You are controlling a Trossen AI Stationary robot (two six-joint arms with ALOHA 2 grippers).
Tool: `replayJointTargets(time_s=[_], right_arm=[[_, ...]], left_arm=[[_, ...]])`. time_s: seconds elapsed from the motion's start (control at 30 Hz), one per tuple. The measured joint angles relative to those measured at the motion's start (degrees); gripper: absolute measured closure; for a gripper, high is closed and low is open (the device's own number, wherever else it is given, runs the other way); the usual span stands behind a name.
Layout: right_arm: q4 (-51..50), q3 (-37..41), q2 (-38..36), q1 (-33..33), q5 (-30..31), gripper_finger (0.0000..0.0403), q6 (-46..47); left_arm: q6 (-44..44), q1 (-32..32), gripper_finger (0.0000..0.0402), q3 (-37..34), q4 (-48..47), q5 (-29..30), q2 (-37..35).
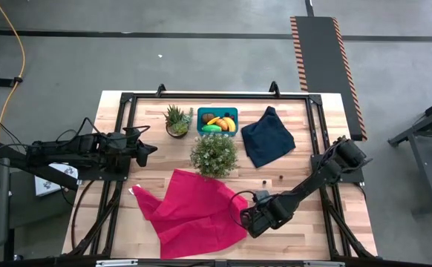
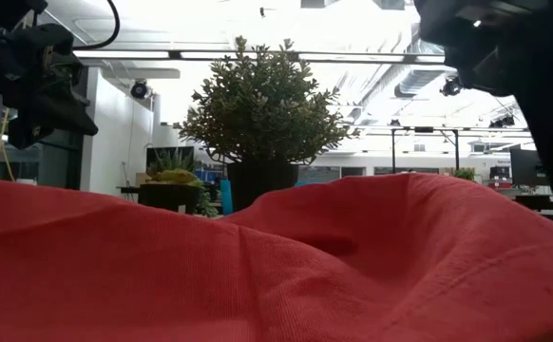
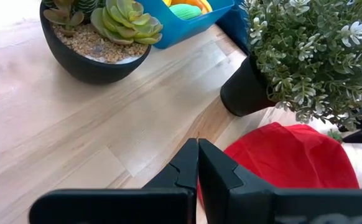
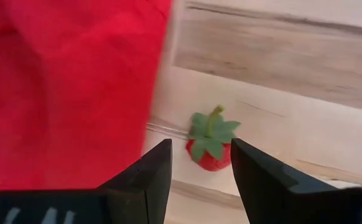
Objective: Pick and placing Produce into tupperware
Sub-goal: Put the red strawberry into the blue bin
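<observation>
The strawberry (image 4: pixel 209 149) lies on the counter (image 4: pixel 305 93) beside the red cloth (image 4: pixel 63 87), between the right pincer's (image 4: pixel 201 163) spread fingers. Likely light, rigid and smooth; grip its red body, not the leaves. Left pincer (image 3: pixel 198 163) is closed.

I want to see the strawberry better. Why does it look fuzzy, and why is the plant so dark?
Right wrist view: the strawberry and red cloth look smeared and soft. Low view: bright ceiling lights behind turn the bushy plant into a dark shape.
</observation>
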State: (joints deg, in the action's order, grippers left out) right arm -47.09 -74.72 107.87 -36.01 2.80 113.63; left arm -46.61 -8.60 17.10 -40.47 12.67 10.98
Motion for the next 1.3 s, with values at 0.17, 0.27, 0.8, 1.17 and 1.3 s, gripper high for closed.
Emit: replayJointTargets(time_s=[0.17,0.27,0.8,1.17,1.3], right_arm=[[0.0,0.0,0.0,0.0,-0.7,0.0247,0.9],[-0.3,0.5,0.0,0.0,-2.6,0.0247,1.2],[6.0,3.6,0.0,0.0,-3.0,0.0197,1.9],[7.0,4.5,0.0,0.0,-4.5,0.0196,1.9],[8.5,5.9,0.0,0.0,-5.7,0.0196,2.0]], left_arm=[[0.0,0.0,0.0401,0.0,0.0,0.0,0.0],[0.0,0.0,0.0401,0.0,0.0,0.0,0.0],[-0.1,0.0,0.0401,0.0,0.0,-0.2,0.0],[-0.1,0.0,0.0401,0.0,0.0,-0.2,0.0],[-0.1,0.0,0.0401,0.0,0.0,-0.2,0.0]])
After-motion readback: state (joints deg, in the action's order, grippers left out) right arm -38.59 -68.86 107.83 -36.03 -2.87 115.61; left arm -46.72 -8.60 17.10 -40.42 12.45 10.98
